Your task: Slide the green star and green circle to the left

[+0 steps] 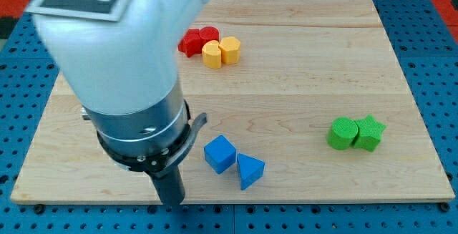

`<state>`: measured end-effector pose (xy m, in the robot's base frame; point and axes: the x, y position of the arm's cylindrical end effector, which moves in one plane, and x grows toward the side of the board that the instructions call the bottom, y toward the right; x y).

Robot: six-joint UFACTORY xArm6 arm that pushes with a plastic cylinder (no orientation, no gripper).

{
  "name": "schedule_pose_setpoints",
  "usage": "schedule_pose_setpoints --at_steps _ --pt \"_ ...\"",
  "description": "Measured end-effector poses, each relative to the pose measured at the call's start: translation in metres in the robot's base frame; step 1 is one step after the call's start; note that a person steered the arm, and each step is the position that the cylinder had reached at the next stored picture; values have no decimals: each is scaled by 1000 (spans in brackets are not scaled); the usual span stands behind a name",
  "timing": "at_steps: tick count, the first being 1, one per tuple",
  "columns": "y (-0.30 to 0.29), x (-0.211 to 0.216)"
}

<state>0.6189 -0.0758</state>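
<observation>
The green circle (343, 134) and the green star (370, 132) lie side by side, touching, at the view's right on the wooden board (286, 84), the star on the right. My rod comes down from the large white and black arm body (122, 69) at the view's left. My tip (172, 200) is near the board's bottom edge at the view's lower left, far to the left of both green blocks and just left of the blue blocks.
A blue cube (220, 154) and a blue triangle (250, 170) sit at bottom centre. A red star (191, 42), a red block (208, 34), a yellow heart (212, 54) and a yellow hexagon (230, 49) cluster at the view's top centre.
</observation>
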Motion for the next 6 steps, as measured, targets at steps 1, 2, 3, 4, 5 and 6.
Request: schedule_pose_setpoints --at_steps 1,2,3,4,5,6 --pt "20 0" --pt "51 0" --pt "87 0" --pt "170 -1" --pt "235 -6" --pt "303 -4"
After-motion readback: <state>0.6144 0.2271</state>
